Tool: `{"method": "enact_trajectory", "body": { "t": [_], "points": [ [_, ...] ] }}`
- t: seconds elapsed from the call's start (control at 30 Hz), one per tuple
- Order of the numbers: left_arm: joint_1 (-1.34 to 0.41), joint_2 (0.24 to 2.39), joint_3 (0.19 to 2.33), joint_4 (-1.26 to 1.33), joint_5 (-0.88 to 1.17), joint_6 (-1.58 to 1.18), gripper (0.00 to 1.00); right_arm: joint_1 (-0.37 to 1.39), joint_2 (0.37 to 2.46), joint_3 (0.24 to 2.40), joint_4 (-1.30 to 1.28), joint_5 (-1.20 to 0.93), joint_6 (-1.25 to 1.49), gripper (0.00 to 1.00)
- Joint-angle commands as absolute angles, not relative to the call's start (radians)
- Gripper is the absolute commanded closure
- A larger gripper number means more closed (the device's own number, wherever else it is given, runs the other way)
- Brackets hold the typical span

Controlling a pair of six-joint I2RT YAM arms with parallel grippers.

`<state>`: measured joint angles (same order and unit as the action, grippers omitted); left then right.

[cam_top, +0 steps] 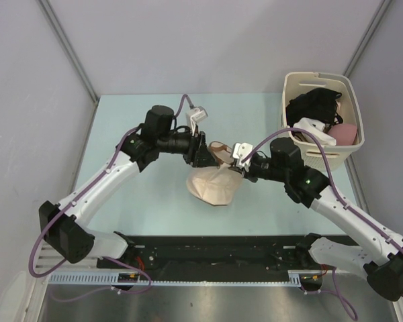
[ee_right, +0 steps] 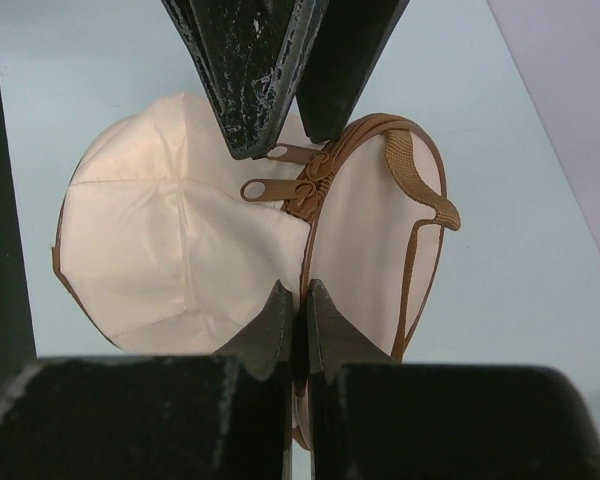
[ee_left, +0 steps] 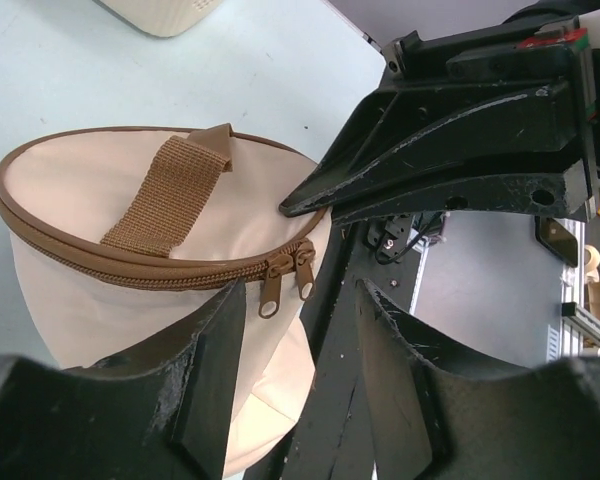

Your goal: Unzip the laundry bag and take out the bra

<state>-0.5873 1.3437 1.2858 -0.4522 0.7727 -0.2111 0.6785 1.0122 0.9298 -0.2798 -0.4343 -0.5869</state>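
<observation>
Soft cream-beige drum-shaped cloth laundry bag (cam_top: 211,186), brown rim (ee_right: 315,215) pinched in closed right gripper (ee_right: 298,295), left gripper (ee_left: 302,285) spread around its zipper pulls (ee_left: 270,295).

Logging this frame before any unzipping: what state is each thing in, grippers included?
laundry bag: zipped shut.
zipper pulls: side by side, ungripped.
left gripper: open, at the pulls.
right gripper: shut on the bag's rim.
basket: upright, clothes inside.

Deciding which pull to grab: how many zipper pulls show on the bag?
2: one zipper pull and a second pull right beside it on the laundry bag rim. Others may hide behind.
</observation>
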Motion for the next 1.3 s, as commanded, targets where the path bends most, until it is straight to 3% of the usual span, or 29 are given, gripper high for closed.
{"method": "enact_trajectory", "body": {
  "t": [0.0, 0.47, 0.6, 0.73, 0.9, 0.93, 1.27],
  "points": [
    [-0.597, 1.359, 1.296, -0.446, 0.787, -0.210, 0.48, 0.672, 0.976, 0.950, -0.239, -0.446, -0.598, 1.00],
    [-0.600, 1.396, 1.244, -0.358, 0.889, -0.236, 0.50, 0.667, 0.963, 0.948, -0.230, -0.474, -0.586, 1.00],
    [-0.601, 1.387, 1.215, -0.269, 0.928, -0.288, 0.57, 0.664, 0.962, 0.948, -0.227, -0.480, -0.577, 1.00],
    [-0.600, 1.387, 1.219, -0.244, 0.945, -0.318, 0.77, 0.666, 0.966, 0.948, -0.233, -0.494, -0.572, 1.00],
    [-0.600, 1.376, 1.223, -0.258, 0.921, -0.313, 0.91, 0.664, 0.968, 0.948, -0.247, -0.494, -0.580, 1.00],
    [-0.600, 1.376, 1.221, -0.261, 0.913, -0.307, 0.97, 0.663, 0.969, 0.948, -0.248, -0.492, -0.581, 1.00],
    [-0.542, 1.333, 1.224, -0.340, 0.876, -0.245, 1.00, 0.646, 0.948, 0.946, -0.319, -0.485, -0.610, 1.00]
  ]
}}
